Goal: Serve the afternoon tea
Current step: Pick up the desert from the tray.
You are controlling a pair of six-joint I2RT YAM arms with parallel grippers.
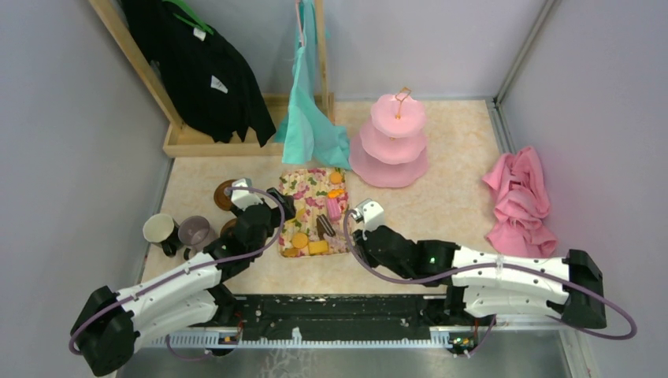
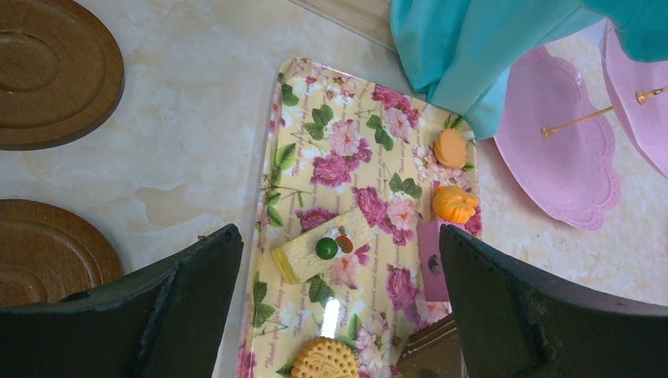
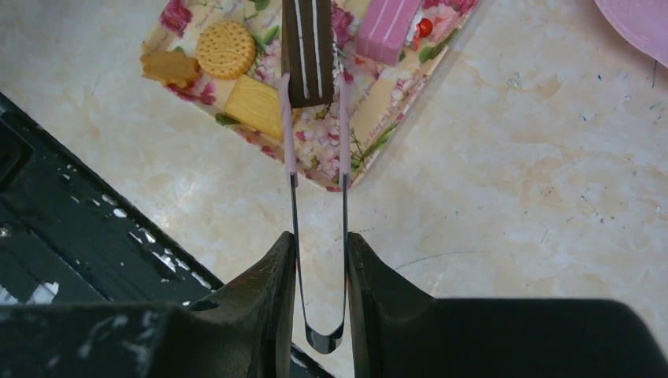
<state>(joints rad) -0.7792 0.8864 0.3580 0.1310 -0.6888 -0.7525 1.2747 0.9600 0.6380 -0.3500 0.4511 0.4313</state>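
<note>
the left arm reaches in from the near-left corner, elbow bent, wrist turned towards the floral tray [image 1: 293, 183] in the middle of the table [image 1: 441, 205]. the left gripper [image 2: 339, 236] hangs over the tray's left half with its jaws spread wide and nothing between them. under it lies a yellow cake [image 2: 319, 250] with a green ball on top. close by are an orange pumpkin snack [image 2: 454, 203] and an orange cookie [image 2: 450, 148]. to its left, off the tray, sit a brown saucer [image 2: 47, 75] and a second saucer [image 2: 43, 256].

the right arm stretches low along the near edge from the right, forearm nearly flat, wrist pointing at the tray's near-right corner. the right gripper [image 3: 319, 253] has its jaws drawn in narrow, pinching a pair of metal tongs [image 3: 293, 197] by the arms. the tongs' pink tips clasp a brown snack [image 3: 307, 51] with white stripes, over the tray. i can't tell whether it is lifted clear. around it on the tray are a pink wafer [image 3: 384, 31], a round biscuit [image 3: 226, 49] and a yellow square [image 3: 254, 104].

the pink three-tier stand [image 1: 390, 146] stands apart at the back right of the tray. the cream mug [image 1: 160, 230] and mauve-grey mug [image 1: 193, 232] sit side by side at the far left.
</note>
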